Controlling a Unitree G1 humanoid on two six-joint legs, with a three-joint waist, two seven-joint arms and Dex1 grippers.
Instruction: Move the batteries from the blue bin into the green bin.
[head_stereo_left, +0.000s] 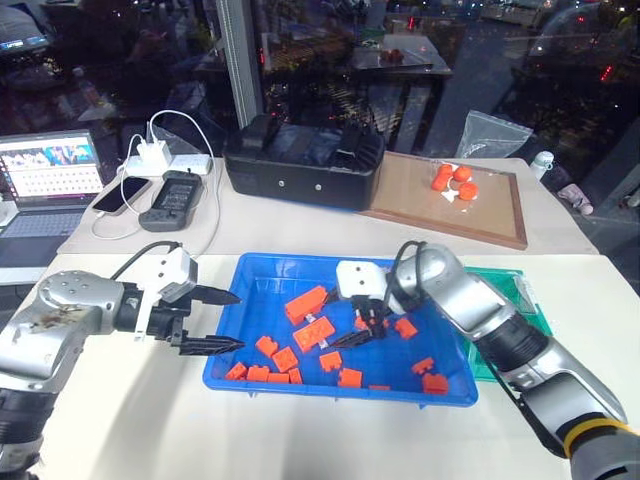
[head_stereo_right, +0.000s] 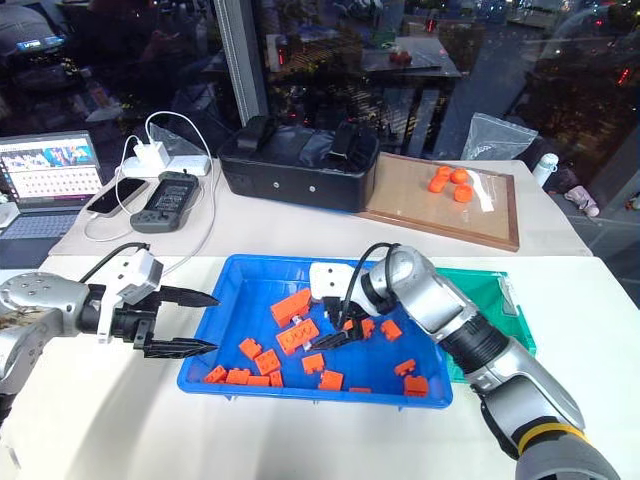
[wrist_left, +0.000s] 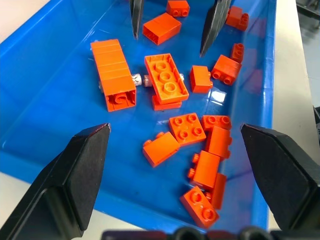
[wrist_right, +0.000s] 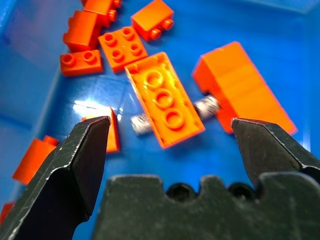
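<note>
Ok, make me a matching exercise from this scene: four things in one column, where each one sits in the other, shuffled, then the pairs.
Things:
1. slim silvery-grey cylindrical battery
2. round orange pieces
3. small green plastic bin
4. black rectangular box

Places:
A. on the brown wooden framed board
B. at the back of the table, behind the blue bin
C. under a long orange plastic block in the large blue plastic bin
D. beside the blue bin, on the right arm's side

Pairs: 1-C, 2-A, 3-D, 4-B
</note>
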